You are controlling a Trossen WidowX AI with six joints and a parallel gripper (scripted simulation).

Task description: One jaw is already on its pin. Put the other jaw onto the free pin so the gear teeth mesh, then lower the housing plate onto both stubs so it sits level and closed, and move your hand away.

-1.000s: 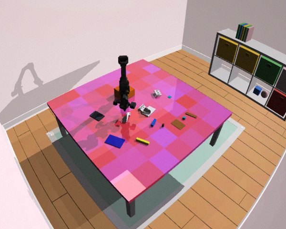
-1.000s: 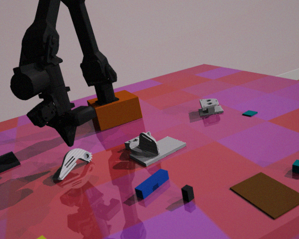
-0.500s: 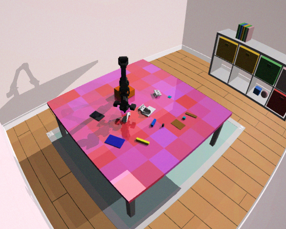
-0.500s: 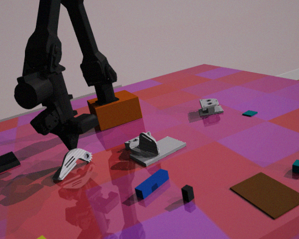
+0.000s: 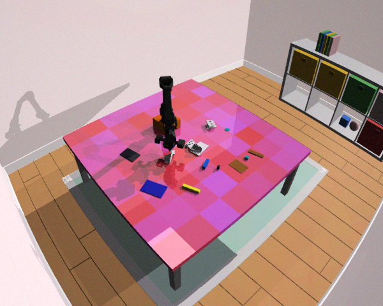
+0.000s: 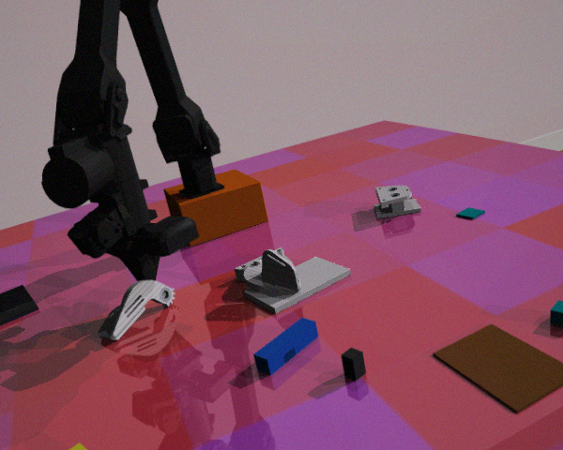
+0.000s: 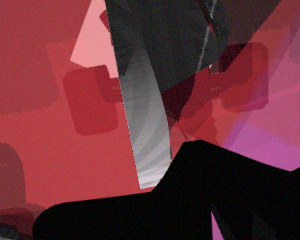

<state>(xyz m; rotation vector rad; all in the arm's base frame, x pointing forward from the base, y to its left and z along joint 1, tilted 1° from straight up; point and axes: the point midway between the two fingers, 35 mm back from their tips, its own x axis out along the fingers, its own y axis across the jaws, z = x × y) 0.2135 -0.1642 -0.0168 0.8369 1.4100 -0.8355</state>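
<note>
The loose grey-white jaw (image 5: 169, 157) (image 6: 135, 304) (image 7: 146, 117) is arched, with gear teeth at one end, and stands on its edge on the table. My gripper (image 5: 169, 148) (image 6: 146, 277) (image 7: 192, 150) is shut and empty, its tips pointing down just above the jaw's arch; whether they touch it I cannot tell. The grey base (image 5: 203, 146) (image 6: 320, 277) lies to the right in the exterior view, with the other jaw (image 6: 278, 272) at its left end. The pins are hidden or too small to tell. The pale housing plate (image 5: 210, 122) (image 6: 392, 194) rests tilted on a small grey stand farther back.
Near the base are a blue block (image 5: 205, 164) (image 6: 287, 346) and a small black block (image 5: 217, 167) (image 6: 354, 364). An orange box (image 6: 223, 213) stands behind. A brown plate (image 5: 238, 166) (image 6: 505, 366), a dark pad (image 5: 129, 154), a blue plate (image 5: 154, 189) and a yellow bar (image 5: 190, 188) lie around.
</note>
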